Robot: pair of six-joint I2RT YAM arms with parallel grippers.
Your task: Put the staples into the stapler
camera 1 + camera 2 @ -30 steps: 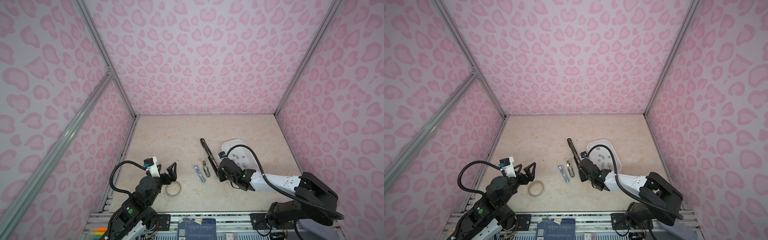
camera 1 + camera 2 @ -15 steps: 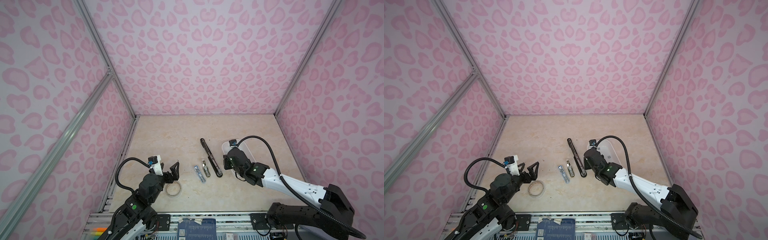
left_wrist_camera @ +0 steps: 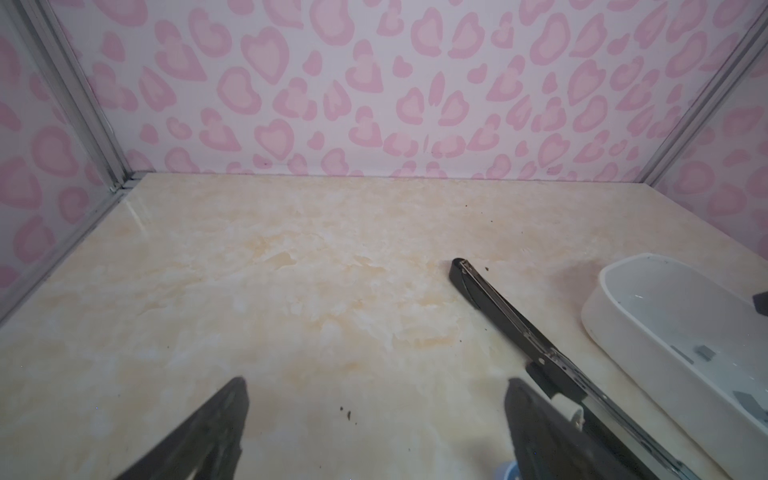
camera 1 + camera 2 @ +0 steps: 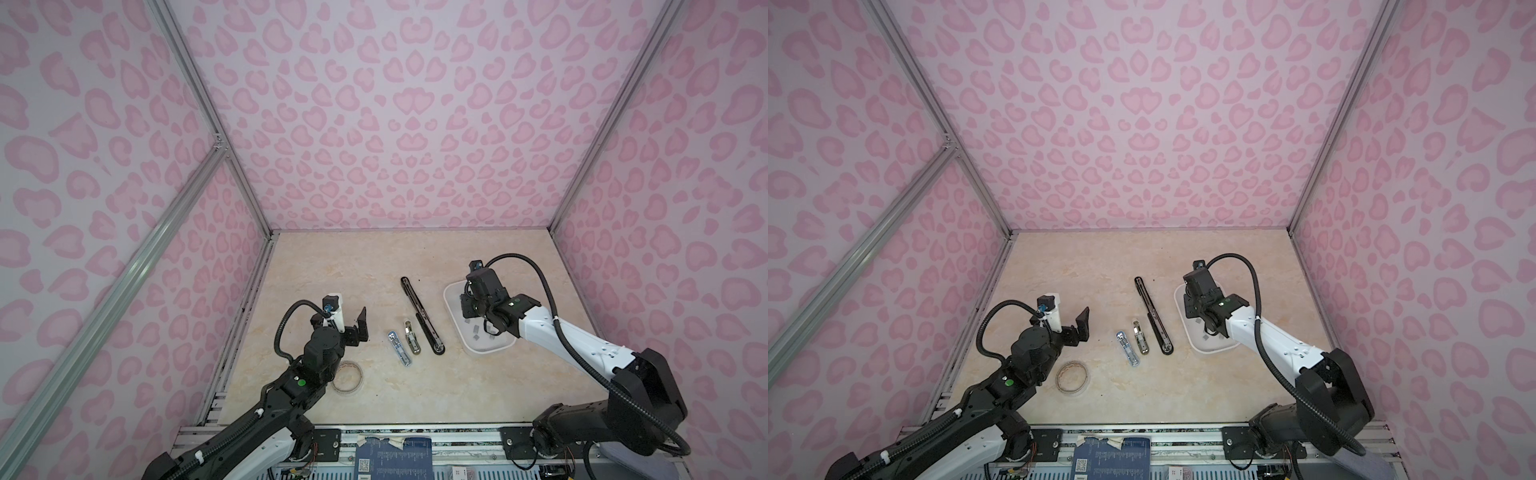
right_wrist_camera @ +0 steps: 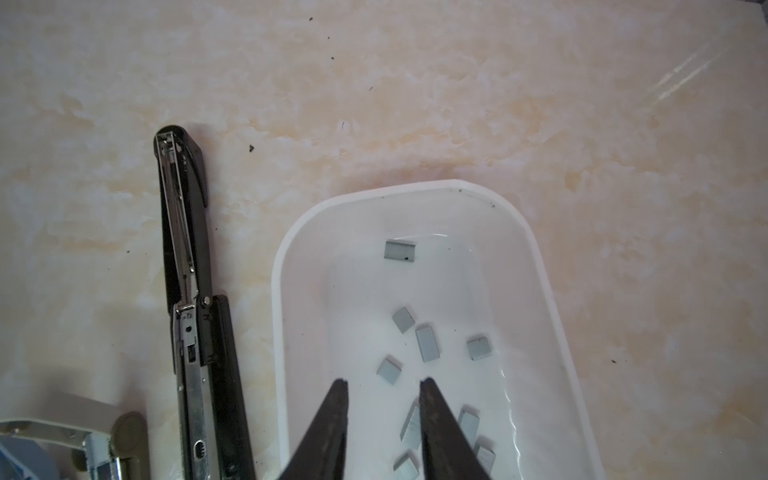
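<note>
Presently right gripper, narrowly parted, empty, hangs above staples; flat strips may slip. Left gripper: wide, empty.

Right wrist view: the black stapler and the white tray run off the frame's edge; the right gripper's fingers cover parts of several staples; what we take to be a small stapler is cropped at the corner; left wrist view: the black stapler's near end runs off the frame's bottom edge.
</note>
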